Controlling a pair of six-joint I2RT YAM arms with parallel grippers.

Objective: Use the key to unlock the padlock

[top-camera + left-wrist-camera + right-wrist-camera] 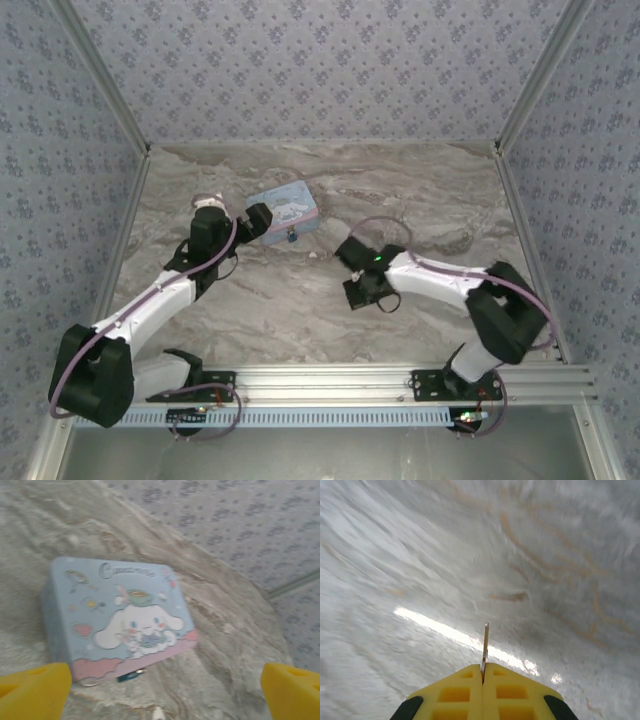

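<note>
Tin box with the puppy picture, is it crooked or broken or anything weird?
Nothing looks broken. The tin box sits turned at an angle on the table, lid shut, with the padlock at its front edge. The right hand pinches the key, its blade sticking out.

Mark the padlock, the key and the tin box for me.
padlock (pixel 131 676), left wrist view, on its blue body.
key (pixel 485 647), right wrist view, on its blade.
tin box (pixel 120 610), left wrist view, on its printed lid.

Left claw (pixel 162 687) spread, right claw (pixel 483 677) pinching key (pixel 485 642)
</note>
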